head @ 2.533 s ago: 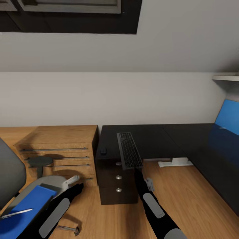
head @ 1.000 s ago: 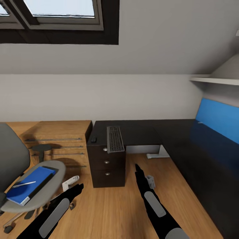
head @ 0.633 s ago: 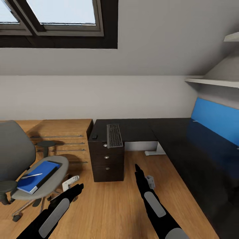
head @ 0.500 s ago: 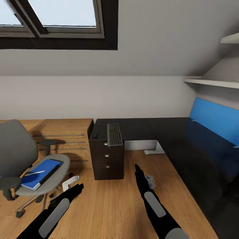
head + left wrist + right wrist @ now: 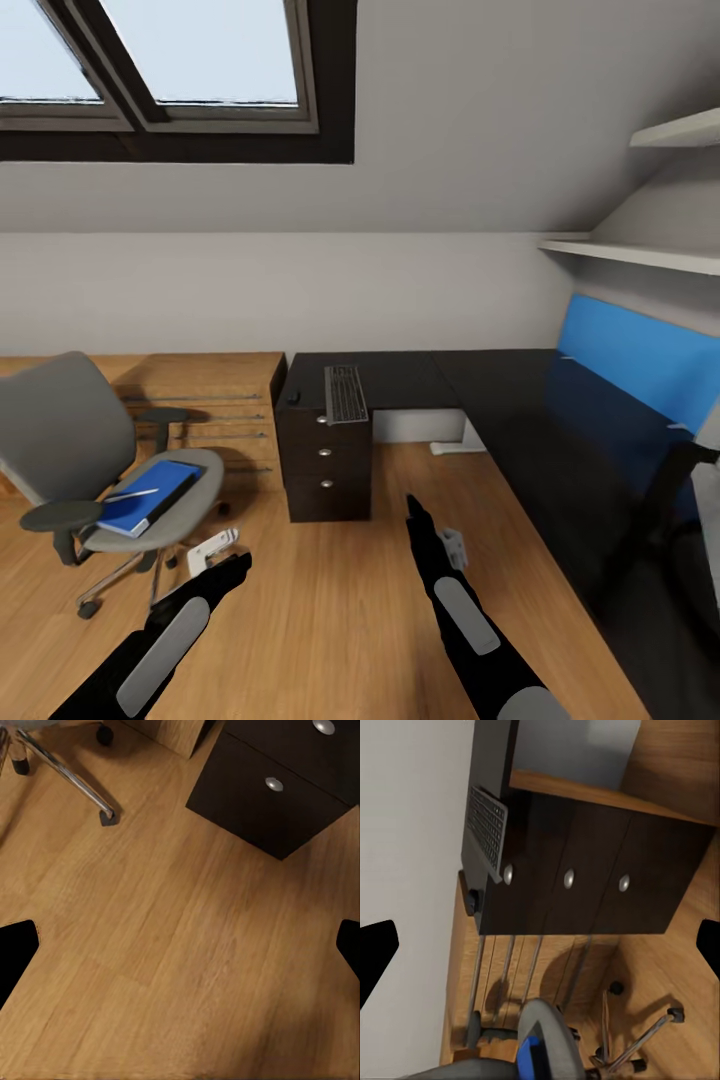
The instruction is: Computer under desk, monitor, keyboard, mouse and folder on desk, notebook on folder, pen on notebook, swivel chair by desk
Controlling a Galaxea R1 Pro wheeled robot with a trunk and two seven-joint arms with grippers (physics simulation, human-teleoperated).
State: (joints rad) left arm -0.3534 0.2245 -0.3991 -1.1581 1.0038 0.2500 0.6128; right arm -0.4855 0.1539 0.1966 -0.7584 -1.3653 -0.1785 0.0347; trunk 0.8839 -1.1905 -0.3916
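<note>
The black desk [image 5: 480,395] runs from the middle to the right. The dark keyboard [image 5: 346,393] lies on it above the drawer unit [image 5: 328,465], its near end overhanging. The small black mouse [image 5: 293,397] sits beside the keyboard [image 5: 487,825]. At the left, the grey swivel chair [image 5: 60,430] carries the blue folder [image 5: 150,497], and the whitish pen [image 5: 130,494] lies on the folder. Both grippers hang open over the floor: left gripper [image 5: 235,565], right gripper [image 5: 412,505]. Nothing is held. The computer and notebook are out of view. I cannot tell if the dark shape [image 5: 675,480] is the monitor.
A light wooden drawer chest [image 5: 215,400] stands against the wall between chair and desk. The blue rear panel [image 5: 640,365] and wall shelves [image 5: 640,255] are at the right. Open wooden floor [image 5: 330,610] lies in front. The chair's chrome leg [image 5: 67,772] is near the left gripper.
The whole view has pulled back from the desk corner, so the camera has moved. The right gripper, earlier close to the keyboard's near end, is now well short of the drawers.
</note>
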